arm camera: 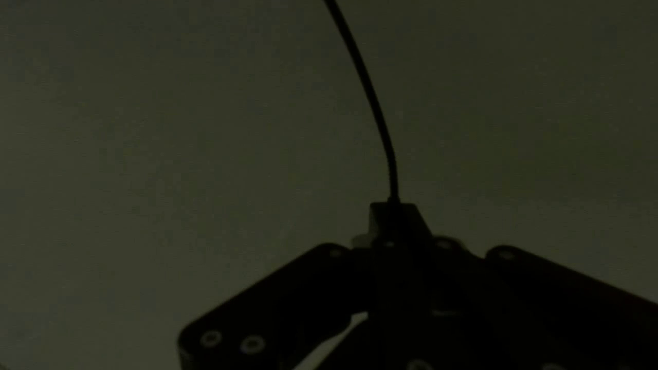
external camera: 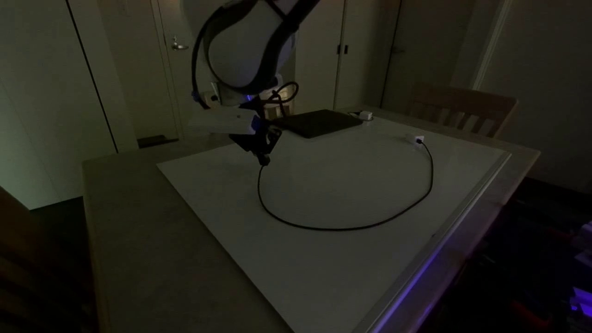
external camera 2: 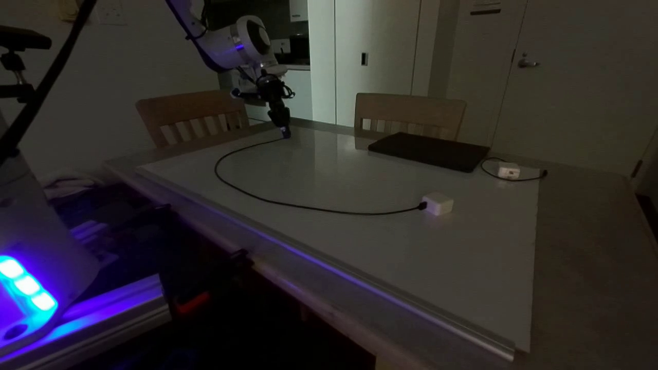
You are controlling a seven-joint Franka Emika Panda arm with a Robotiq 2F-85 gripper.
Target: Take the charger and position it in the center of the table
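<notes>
Charger (external camera: 342, 229): pinched by its cable (arm camera: 377, 110) in the end effector (arm camera: 395, 211), near a long tabletop (external camera: 319, 273) edge, with plug (external camera 2: 438, 204) toward a short one. Could slip if tugged, being thin, or, through slack, leave plug off-centre.

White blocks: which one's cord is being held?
The block farther from the dark pad: its black cord runs into the shut pincer. The other block lies beside the pad.
</notes>
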